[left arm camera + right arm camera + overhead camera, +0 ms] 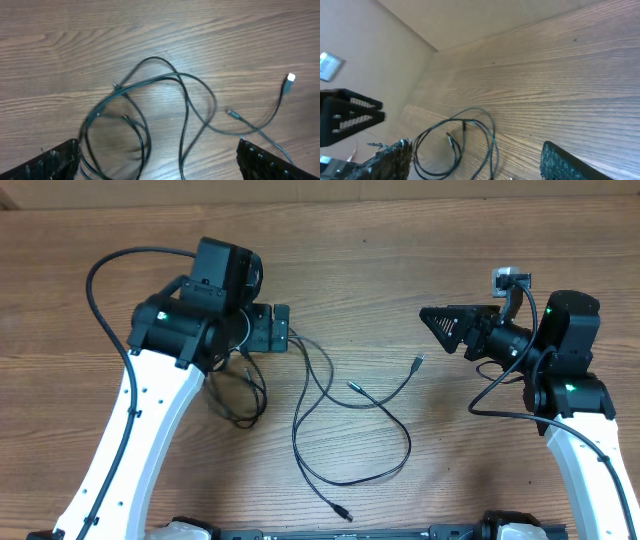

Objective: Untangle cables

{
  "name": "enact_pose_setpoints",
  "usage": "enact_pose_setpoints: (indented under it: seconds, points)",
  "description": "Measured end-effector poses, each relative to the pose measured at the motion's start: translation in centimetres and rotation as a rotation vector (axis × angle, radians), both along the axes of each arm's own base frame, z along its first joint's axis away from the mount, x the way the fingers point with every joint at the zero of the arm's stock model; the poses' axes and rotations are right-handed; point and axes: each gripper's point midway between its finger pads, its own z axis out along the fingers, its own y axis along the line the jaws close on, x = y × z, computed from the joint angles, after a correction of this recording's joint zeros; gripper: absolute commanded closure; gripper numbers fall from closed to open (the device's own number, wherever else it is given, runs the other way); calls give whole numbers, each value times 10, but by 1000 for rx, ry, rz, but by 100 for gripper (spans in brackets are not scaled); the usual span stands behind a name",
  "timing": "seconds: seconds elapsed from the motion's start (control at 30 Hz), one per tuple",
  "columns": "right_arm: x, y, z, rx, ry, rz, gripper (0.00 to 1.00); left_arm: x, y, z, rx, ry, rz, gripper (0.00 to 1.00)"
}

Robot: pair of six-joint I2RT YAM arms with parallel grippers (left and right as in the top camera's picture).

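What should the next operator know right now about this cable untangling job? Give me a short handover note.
Left gripper: jaws wide open, empty, high over the bunched part of the cables.
Right gripper: jaws open, empty, off to the right, touching no cord.
Cables: all on the table; tight loops by the left gripper, long strands spread toward the centre.
Done: cords partly spread out.
Left: strands cross near the left gripper; the bunch needs pulling apart.

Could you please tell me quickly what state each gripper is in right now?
Left gripper: open, jaws wide over the cables, holding nothing.
Right gripper: open, holding nothing.
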Motion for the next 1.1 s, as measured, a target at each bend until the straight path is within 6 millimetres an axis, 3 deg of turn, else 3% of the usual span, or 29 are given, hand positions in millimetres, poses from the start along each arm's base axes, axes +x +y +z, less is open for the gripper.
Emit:
enact_pose_setpoints:
  seconds: [0.17, 0.2, 0.3, 0.5, 1.1]
  points:
    - [0, -1, -3, -4, 13, -10, 11, -10, 22, 2, 29, 34, 31, 0]
    - [0, -1, -3, -4, 13, -11, 11, -12, 41, 2, 36, 50, 80, 0]
    - [0, -2, -3, -7, 13, -14, 11, -16, 69, 3, 33, 72, 163, 0]
    - [0, -2, -4, -7, 19, -15, 10, -24, 106, -1, 33, 116, 277, 0]
    - [0, -2, -5, -8, 24, -16, 9, -27, 108, -2, 31, 126, 284, 0]
